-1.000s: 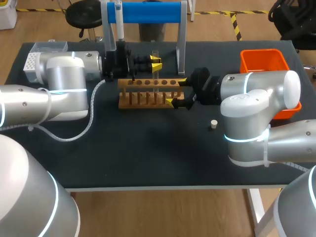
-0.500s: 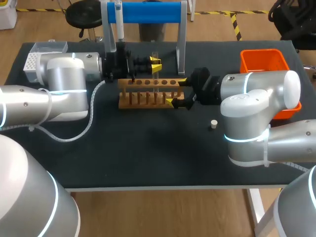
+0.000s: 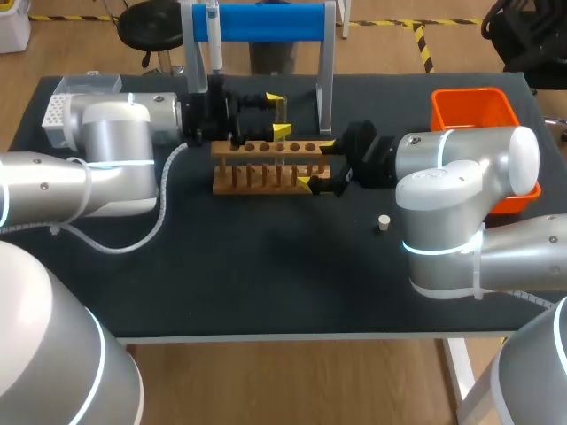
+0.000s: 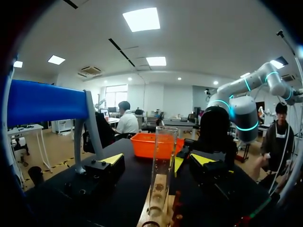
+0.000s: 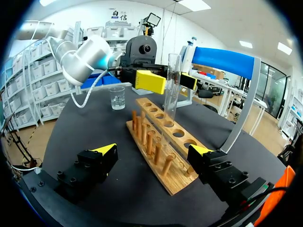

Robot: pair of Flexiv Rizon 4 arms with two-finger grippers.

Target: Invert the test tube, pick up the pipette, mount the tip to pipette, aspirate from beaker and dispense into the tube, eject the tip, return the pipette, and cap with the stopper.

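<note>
Stopper: the small stopper lies by itself on the surface, at the front, near the right arm.
Right jaws: wide open. One yellow tip sits on each side of the end of the wooden rack. The right wrist view shows a gap beside the rack, so they hold nothing.
Test tube: the test tube stands in a hole in the rack. Its long side goes straight up and down. Its open mouth looks to be on top.
Left jaws: open, reaching in flat from the side. One yellow tip is on each side of the tube's upper part. There is a gap on both sides, so they touch nothing and hold nothing.
What matters: the tube is right in the middle of the left jaws and stands free in the rack.
Beaker: the beaker sits on the surface past the far end of the rack, close to the left arm.
Pipette: the pipette hangs up and down on the stand with the blue bar, behind the left jaws at the back.
Nearer arm: the left arm is much nearer the pipette.
Next, I think: the left jaws must pull back without bumping the tube, then go up and back to the pipette.
</note>
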